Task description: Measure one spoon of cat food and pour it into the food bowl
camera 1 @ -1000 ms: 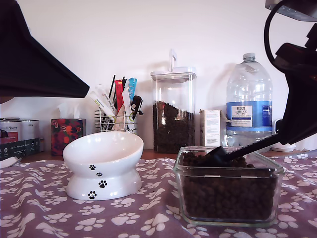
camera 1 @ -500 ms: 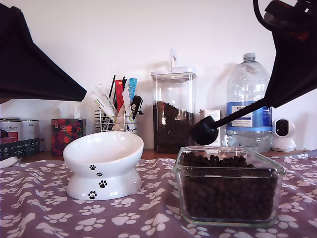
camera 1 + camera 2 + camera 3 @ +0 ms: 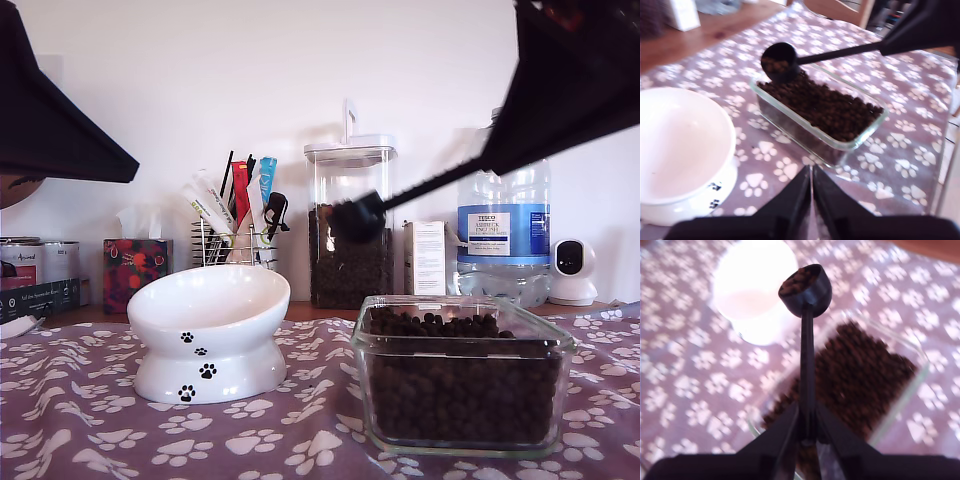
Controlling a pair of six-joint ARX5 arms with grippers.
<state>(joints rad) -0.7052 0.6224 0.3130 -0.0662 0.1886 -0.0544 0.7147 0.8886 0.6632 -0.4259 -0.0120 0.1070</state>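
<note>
My second gripper (image 3: 806, 412) is shut on the handle of the black spoon (image 3: 806, 287). In the exterior view the spoon (image 3: 358, 218) hangs level in the air, above the gap between the white food bowl (image 3: 205, 345) and the glass container (image 3: 460, 375) of cat food. Brown kibble (image 3: 799, 281) fills the spoon's cup (image 3: 780, 61). The second arm reaches in from the exterior view's upper right. My first gripper (image 3: 811, 172) is shut on nothing, hovering over the cloth near the bowl (image 3: 680, 145). The first arm (image 3: 60, 120) fills the exterior view's upper left.
Along the back wall stand a tall clear canister (image 3: 349, 225) of kibble, a water bottle (image 3: 503, 215), a wire rack (image 3: 235, 225) of sticks, a tissue box (image 3: 135, 270), a small white carton (image 3: 425, 257) and a white camera (image 3: 573, 270). A paw-print cloth (image 3: 300, 430) covers the table.
The spoon has risen out of the glass container with kibble in its cup and moved up and toward the exterior view's left. The first arm has shifted slightly.
</note>
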